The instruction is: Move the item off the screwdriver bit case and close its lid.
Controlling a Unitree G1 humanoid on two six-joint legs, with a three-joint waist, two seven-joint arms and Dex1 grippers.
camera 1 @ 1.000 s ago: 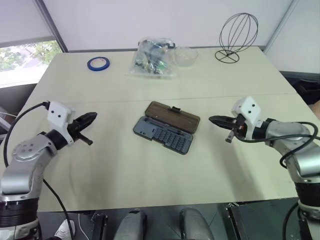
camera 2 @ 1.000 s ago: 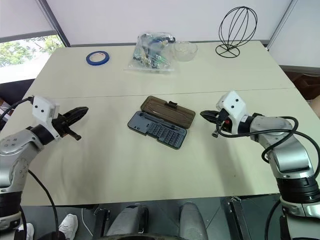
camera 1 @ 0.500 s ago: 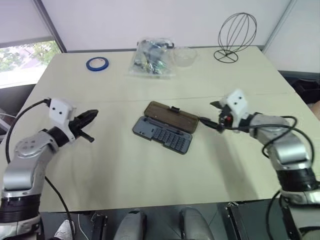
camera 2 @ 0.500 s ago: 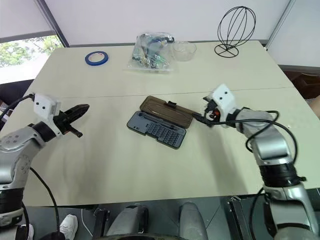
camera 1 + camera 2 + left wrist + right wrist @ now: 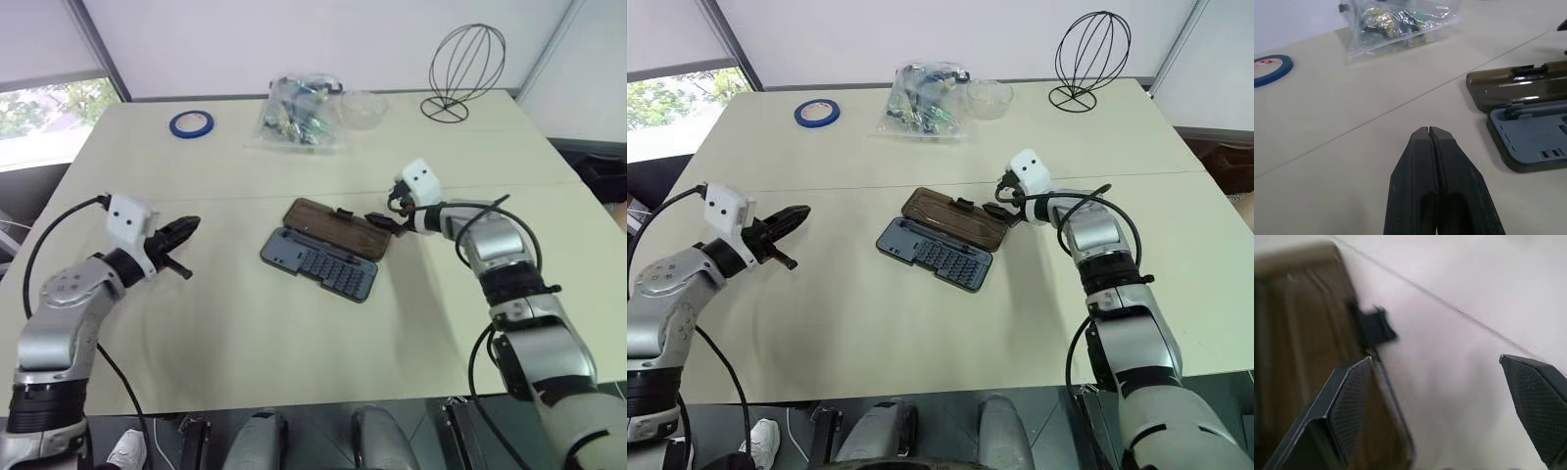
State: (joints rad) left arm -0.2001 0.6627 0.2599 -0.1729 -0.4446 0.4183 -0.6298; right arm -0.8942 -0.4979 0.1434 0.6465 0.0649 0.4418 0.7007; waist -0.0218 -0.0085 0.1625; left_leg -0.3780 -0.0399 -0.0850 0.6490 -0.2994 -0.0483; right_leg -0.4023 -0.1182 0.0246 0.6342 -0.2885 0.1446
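While the right claw [image 5: 1442,418] gapes empty, its finger [image 5: 1347,411] hides the lid's [image 5: 1298,347] edge

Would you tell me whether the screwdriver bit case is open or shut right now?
Open. The brown lid lies flat on the table behind the blue-grey tray of the screwdriver bit case, whose rows of bits are uncovered.

Screwdriver bit case [image 5: 321,264] at centre: blue-grey tray, smoky-brown translucent lid [image 5: 338,227] with a black latch tab [image 5: 344,212]. Table [image 5: 294,323]: pale cream. At 11 o'clock, blue tape roll [image 5: 191,123]; at 12 o'clock, clear bag [image 5: 299,111] with multicoloured contents; at 1 o'clock, black wire stand [image 5: 462,69]. Both grippers, left [image 5: 186,229] and right [image 5: 379,221]: black fingers, white housings
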